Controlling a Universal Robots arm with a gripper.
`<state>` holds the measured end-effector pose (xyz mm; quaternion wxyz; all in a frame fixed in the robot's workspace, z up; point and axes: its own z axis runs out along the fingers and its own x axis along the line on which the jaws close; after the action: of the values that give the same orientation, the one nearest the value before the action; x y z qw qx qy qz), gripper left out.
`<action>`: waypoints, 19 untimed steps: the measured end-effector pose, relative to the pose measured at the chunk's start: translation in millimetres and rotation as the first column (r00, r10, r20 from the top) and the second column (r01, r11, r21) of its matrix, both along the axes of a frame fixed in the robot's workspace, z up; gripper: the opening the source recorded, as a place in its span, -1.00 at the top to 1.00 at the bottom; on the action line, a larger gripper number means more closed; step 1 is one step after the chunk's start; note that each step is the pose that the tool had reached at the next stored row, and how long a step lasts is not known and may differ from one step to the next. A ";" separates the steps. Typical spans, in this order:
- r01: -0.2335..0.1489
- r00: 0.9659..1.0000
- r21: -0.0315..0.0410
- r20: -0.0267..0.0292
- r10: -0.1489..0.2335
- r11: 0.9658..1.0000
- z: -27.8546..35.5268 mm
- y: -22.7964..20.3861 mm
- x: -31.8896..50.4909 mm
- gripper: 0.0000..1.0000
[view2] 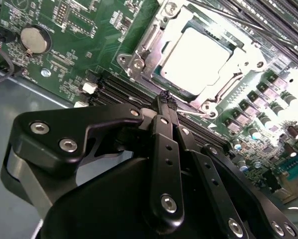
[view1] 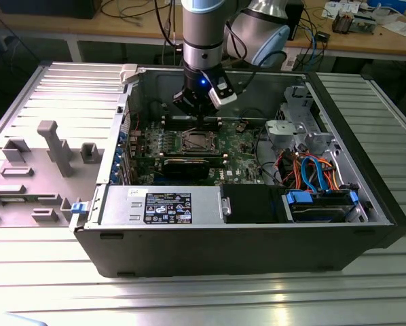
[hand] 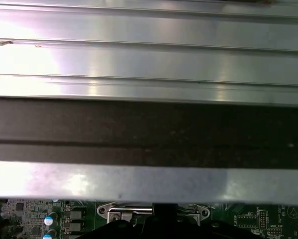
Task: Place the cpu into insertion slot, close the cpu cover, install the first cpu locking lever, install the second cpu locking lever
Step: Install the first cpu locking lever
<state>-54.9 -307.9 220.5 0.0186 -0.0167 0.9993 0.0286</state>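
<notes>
- The gripper hangs inside the open computer case, directly above the socket area of the green motherboard.
- Its fingers are pressed together, tips meeting with no gap and nothing between them.
- The cpu sits in the insertion slot.
- The cpu cover lies flat over the chip, framing its silver top.
- The fingertips stand just beside the cover's near edge.
</notes>
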 end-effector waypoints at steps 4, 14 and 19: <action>0.000 1.000 0.000 0.000 0.000 1.000 0.0 3.6 -0.8 0.79; -0.001 1.000 0.000 0.000 0.001 1.000 -2.2 6.8 7.2 0.79; -0.001 1.000 0.000 0.000 0.001 1.000 -5.3 6.8 11.6 0.79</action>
<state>-43.3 -301.1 215.2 0.0185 -0.0170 0.9993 0.0286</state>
